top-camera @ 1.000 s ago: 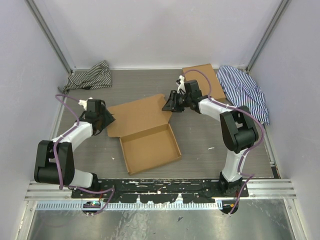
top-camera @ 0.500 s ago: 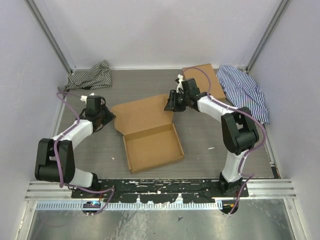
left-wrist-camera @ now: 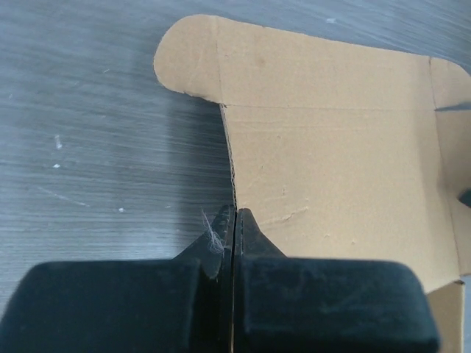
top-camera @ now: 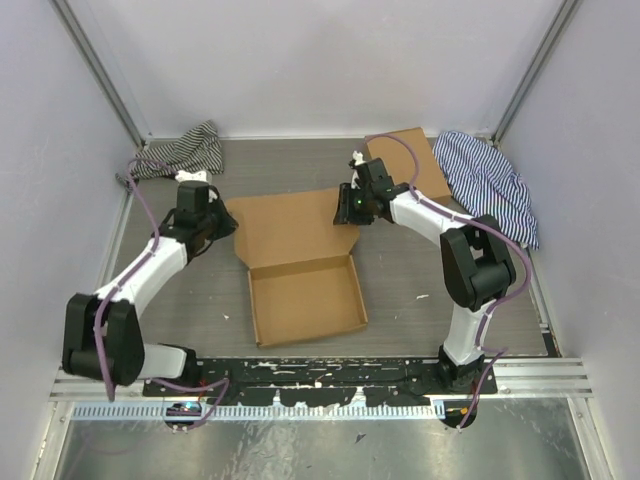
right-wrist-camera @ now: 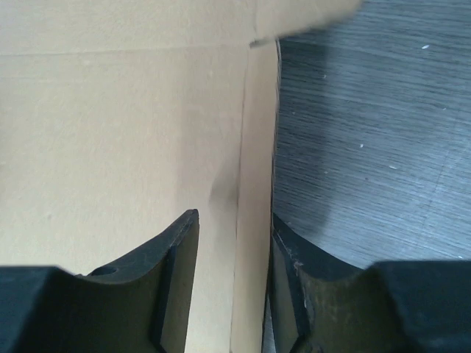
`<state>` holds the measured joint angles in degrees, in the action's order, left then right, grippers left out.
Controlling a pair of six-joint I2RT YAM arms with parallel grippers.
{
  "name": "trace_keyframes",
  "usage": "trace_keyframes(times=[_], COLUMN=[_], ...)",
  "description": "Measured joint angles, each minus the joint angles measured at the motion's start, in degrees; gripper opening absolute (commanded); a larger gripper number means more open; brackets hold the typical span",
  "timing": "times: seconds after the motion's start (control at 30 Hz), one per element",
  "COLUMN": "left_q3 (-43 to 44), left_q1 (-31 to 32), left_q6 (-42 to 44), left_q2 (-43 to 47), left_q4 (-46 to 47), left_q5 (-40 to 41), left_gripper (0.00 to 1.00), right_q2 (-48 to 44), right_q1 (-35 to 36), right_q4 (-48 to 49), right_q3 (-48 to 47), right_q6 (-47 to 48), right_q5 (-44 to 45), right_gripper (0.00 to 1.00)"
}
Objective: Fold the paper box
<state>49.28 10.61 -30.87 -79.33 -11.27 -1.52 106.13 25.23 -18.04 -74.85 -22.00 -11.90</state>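
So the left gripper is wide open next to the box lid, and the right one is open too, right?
Not quite. The left gripper is shut tight, not wide open, right at the edge of the box lid. The left wrist view shows it. The right gripper is open, like you said.

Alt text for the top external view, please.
A shallow brown paper box lies open mid-table, both arms reaching to its flat lid: left fingers pinch the left edge, right fingers straddle the right. Striped cloths and another cardboard piece lie behind.
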Motion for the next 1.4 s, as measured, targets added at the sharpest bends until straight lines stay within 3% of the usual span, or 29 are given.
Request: trace_keyframes(times=[0.2, 0.53, 0.77, 0.97, 1.17, 1.3, 1.4], left_q3=[-7.34, -20.7, -21.31, -21.31, -21.29, -20.59, -18.64], left_q1=[4.76, 5.09, 5.86, 6.95, 8.04, 8.22, 8.24], left_q6=[4.94, 7.82, 8.61, 8.85, 9.2, 9.25, 8.72], left_q2=[13.38, 31.39, 34.36, 35.87, 37.68, 39.15, 39.28], left_q4=[6.86, 15.13, 17.18, 17.16, 16.46, 13.77, 10.91], left_q5=[0.31, 0.33, -0.28, -0.33, -0.31, 0.76, 2.82], left_gripper=[0.0, 0.0, 0.0, 0.0, 0.23, 0.41, 0.48], right_q2=[-0.04, -3.65, -6.45, -7.21, -10.43, -15.69, -21.55], right_q1=[-0.07, -0.33, -0.35, -0.35, 0.13, 1.22, 1.86], right_q4=[-0.94, -4.57, -5.77, -8.59, -10.84, -8.76, -4.7], right_q3=[0.0, -2.27, -3.69, -4.13, -4.02, -1.84, 2.49], right_q6=[1.33, 4.7, 5.97, 6.67, 6.47, 6.93, 7.72], right_q5=[1.22, 2.89, 2.4, 2.21, 4.68, 7.89, 8.94], right_gripper=[0.47, 0.41, 0.18, 0.1, 0.02, 0.01, 0.01])
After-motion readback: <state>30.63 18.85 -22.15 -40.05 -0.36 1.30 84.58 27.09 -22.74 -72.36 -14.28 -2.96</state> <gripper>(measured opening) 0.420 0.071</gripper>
